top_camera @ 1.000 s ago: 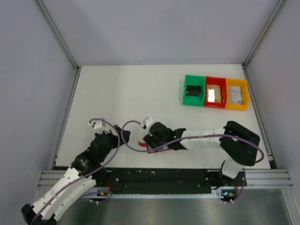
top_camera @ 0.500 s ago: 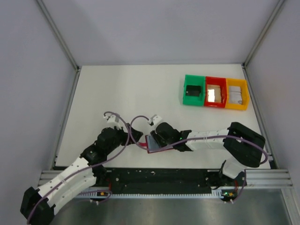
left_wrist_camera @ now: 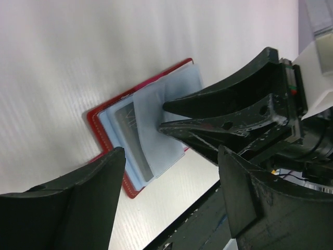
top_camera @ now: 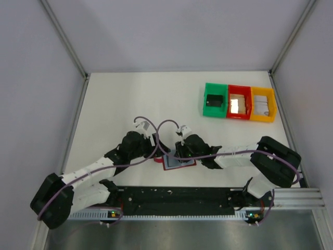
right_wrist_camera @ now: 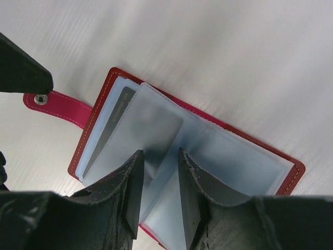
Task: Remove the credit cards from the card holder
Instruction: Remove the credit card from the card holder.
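The dark red card holder [top_camera: 183,164] lies open on the table near the front edge. It also shows in the right wrist view [right_wrist_camera: 229,136] and the left wrist view [left_wrist_camera: 112,102]. Its pale blue plastic sleeves [right_wrist_camera: 229,161] are fanned out, and a dark grey credit card [right_wrist_camera: 110,125] sits in the left sleeve. My right gripper [right_wrist_camera: 158,169] presses down on the sleeves with its jaws a narrow gap apart, and one sleeve curls up between them. My left gripper [left_wrist_camera: 171,203] is wide open just left of the holder, near its strap tab [right_wrist_camera: 54,101].
Green [top_camera: 215,110], red [top_camera: 239,115] and yellow [top_camera: 262,118] bins stand in a row at the back right; each holds a card. The black rail [top_camera: 182,195] runs along the table's front edge, close in front of the holder. Purple cables loop above both wrists.
The left gripper has moved right. The holder still lies open and flat, and the left gripper came in close beside it.
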`<state>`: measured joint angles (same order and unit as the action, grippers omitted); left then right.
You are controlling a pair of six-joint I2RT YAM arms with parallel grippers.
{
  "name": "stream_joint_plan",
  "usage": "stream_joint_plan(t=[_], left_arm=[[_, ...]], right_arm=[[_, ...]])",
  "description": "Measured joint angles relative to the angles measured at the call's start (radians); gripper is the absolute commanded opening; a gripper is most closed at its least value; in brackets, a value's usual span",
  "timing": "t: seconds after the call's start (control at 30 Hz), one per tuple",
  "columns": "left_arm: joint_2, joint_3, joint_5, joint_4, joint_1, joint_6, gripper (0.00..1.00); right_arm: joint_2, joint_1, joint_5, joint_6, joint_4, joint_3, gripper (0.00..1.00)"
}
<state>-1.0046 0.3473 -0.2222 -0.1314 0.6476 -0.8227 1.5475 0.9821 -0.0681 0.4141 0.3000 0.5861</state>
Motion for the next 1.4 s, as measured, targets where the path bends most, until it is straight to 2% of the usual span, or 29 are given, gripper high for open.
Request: stream_joint_plan(t=[0.43,0.67,1.17,1.23,1.4], left_arm=[[-0.359,0.245,-0.051,0.002,-0.001,0.005,0.75],[-0.377,0.246,-0.042,0.043,-0.001,0.01,0.76],[-0.454,0.254,-0.127,0.002,-0.002,0.005,0.76],[-0.454,0.254,-0.136,0.0,-0.002,0.003,0.76],[-0.462,0.253,-0.175,-0.021,-0.002,-0.021,0.76]], right_arm=[[-0.007,-0.017,0.045,0.037,0.081,-0.05,0.32],[-0.007,-0.017,0.048,0.043,0.09,-0.056,0.32],[-0.007,-0.017,0.051,0.044,0.094,-0.056,0.32],[-0.007,-0.017,0.051,0.044,0.094,-0.056,0.36],[-0.037,-0.017,0.056,0.048,0.105,-0.076,0.56]])
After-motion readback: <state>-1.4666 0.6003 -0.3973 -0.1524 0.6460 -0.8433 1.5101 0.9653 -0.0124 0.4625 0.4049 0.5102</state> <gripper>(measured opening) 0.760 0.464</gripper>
